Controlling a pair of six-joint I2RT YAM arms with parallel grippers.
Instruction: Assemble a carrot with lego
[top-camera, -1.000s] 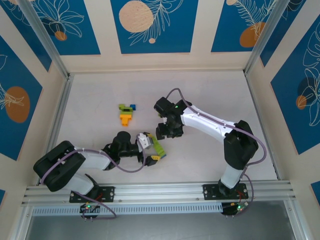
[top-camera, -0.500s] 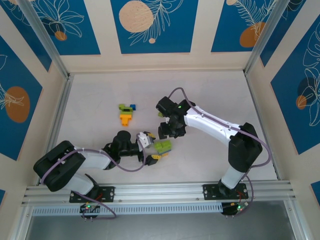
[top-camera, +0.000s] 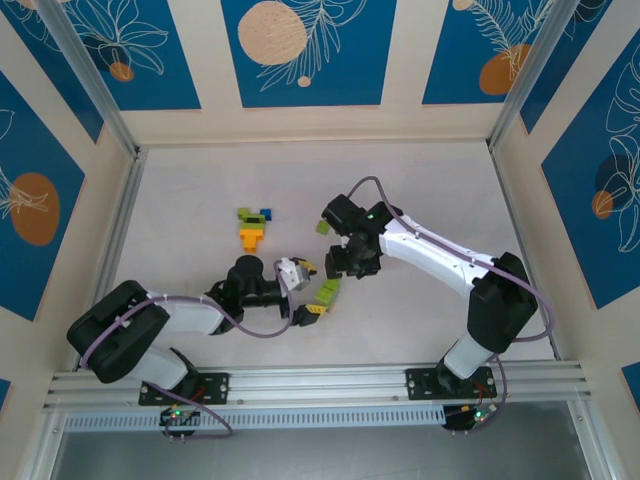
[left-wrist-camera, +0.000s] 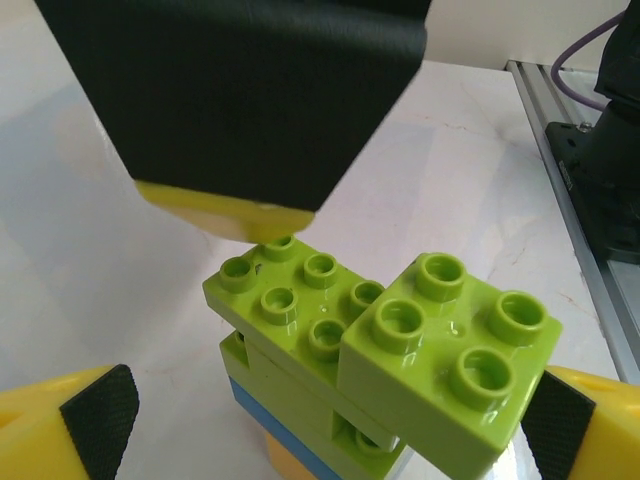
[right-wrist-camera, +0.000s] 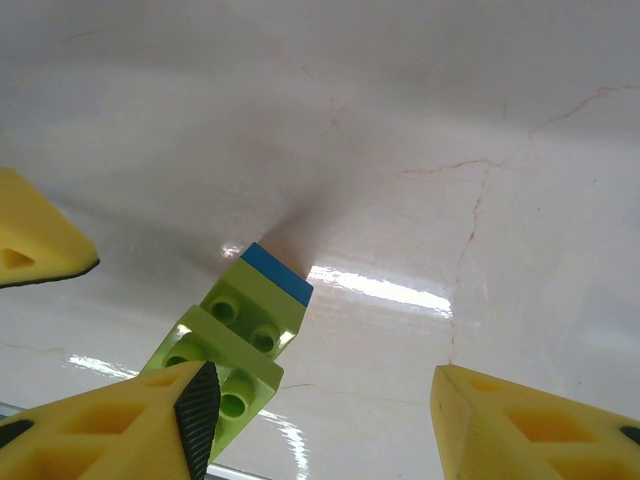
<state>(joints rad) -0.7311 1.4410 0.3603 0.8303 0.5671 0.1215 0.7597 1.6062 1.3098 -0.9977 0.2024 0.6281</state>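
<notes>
Cream walls with blue panels close in a pale counter (top-camera: 420, 190). Toward its near side a lego stack (top-camera: 326, 293) of lime bricks with a blue layer lies between the left fingers (left-wrist-camera: 70, 430), which are spread wide and released. The right fingers (right-wrist-camera: 520, 430) stand parted, gripping nothing, and one of them touches the stack. A small orange, lime and blue cluster (top-camera: 252, 228) sits well apart to the left. A single lime brick (top-camera: 322, 227) lies just beside the right arm.
</notes>
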